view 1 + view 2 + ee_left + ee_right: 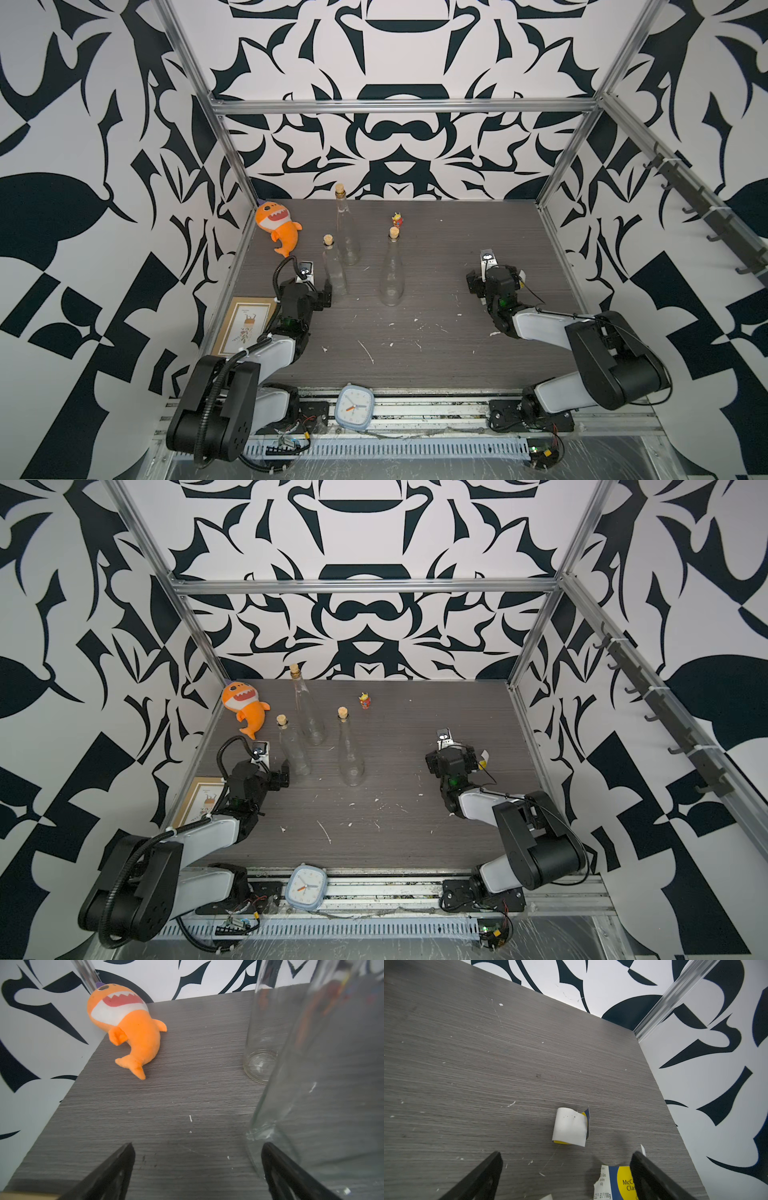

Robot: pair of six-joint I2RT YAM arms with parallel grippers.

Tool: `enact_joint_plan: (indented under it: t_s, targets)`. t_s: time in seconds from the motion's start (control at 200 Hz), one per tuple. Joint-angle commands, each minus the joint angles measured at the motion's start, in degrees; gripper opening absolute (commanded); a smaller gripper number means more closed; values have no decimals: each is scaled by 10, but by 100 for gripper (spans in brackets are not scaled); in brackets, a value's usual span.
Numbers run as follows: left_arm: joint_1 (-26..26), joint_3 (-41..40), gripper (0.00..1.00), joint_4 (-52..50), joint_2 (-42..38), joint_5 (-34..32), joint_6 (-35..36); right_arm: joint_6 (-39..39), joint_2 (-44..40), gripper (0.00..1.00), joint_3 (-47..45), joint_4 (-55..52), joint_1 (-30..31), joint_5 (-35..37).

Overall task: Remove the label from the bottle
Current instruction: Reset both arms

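1. Three corked glass bottles stand upright on the worktop [436, 357]: a short bottle [334, 270], a tall bottle [347, 232] behind it, and a cone-shaped bottle [392, 274] beside them. All three look bare from where I stand.
2. The label seems to be off already. A curled label piece [570, 1126] lies on the worktop in front of the right gripper [566, 1154], and a torn label piece [614, 1182] printed in blue and yellow lies by one finger. White paper scraps [365, 351] dot the wood.
3. The right gripper's fingers [492, 1165] are spread wide and hold nothing.
4. The left gripper [197, 1147] is also spread wide and empty. The short bottle [322, 1084] stands just outside one of its fingers [276, 1167]; I cannot tell whether they touch.
5. Handling, as I judge it: the glass is stiff, smooth, slippery and breakable. The bottles look empty, so they are light, and being tall and narrow they tip easily. A grip low on the straight body, squeezing gently, seems safest; the neck and cork give little purchase.
6. The label is thin paper that curls and tears. A raised edge or corner is the place to pinch, pulling slowly along the glass.
7. A pale fleck on the short bottle may be leftover paper.
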Motion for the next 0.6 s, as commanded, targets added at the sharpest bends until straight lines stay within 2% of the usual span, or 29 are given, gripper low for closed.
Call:
enact_joint_plan:
  t_s: [0.0,0.34,0.5,0.595]
  targets:
    - [7,-3,99,94,9,35,15,-4,5,99,-1,50,-3,12]
    - [25,24,99,71,49,109,24,5,23,99,-48,149,-8,30]
    - [28,-8,99,213,119,137,42,32,21,99,-82,208,-32,18]
    - [30,-9,99,249,155,129,41,41,19,99,-90,217,-43,-1]
